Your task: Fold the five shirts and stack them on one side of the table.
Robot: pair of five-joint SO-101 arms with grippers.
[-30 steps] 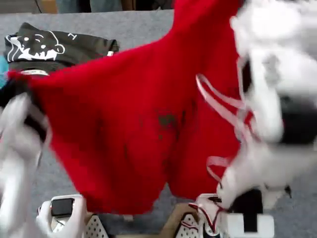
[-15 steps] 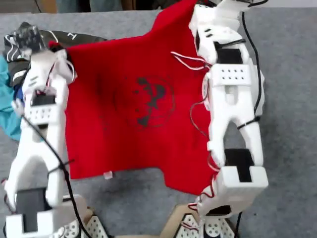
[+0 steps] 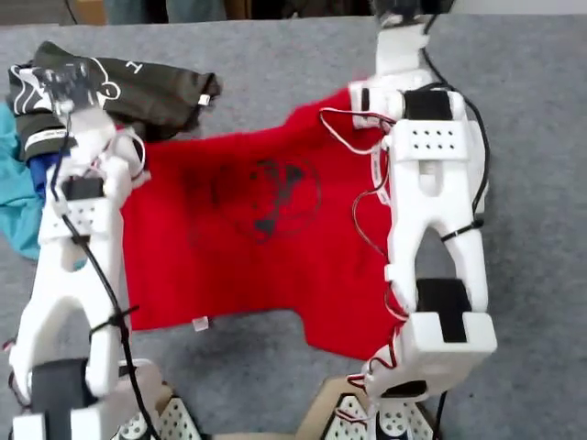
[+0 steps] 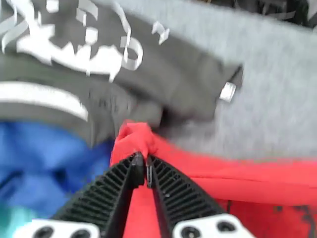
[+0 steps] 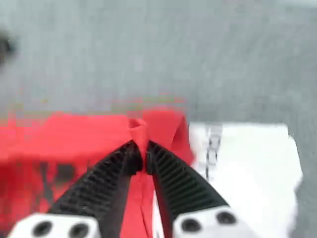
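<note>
— What is seen at the centre of the desk (image 3: 537,183)?
— A red shirt (image 3: 248,243) is spread flat, with a dark round print facing up. Its 10 o'clock corner is pinched by the left fingers (image 4: 119,183), its 1 o'clock corner by the right fingers (image 5: 114,171).
— And elsewhere?
— A dark shirt (image 3: 119,92) with white print is bunched at 10 o'clock. A blue shirt (image 4: 44,153) and a teal shirt (image 3: 14,215) are heaped at 9 o'clock.

Tan board (image 3: 321,403) at near edge, centre, high view. Wooden strip (image 3: 89,9) at far-left corner.
</note>
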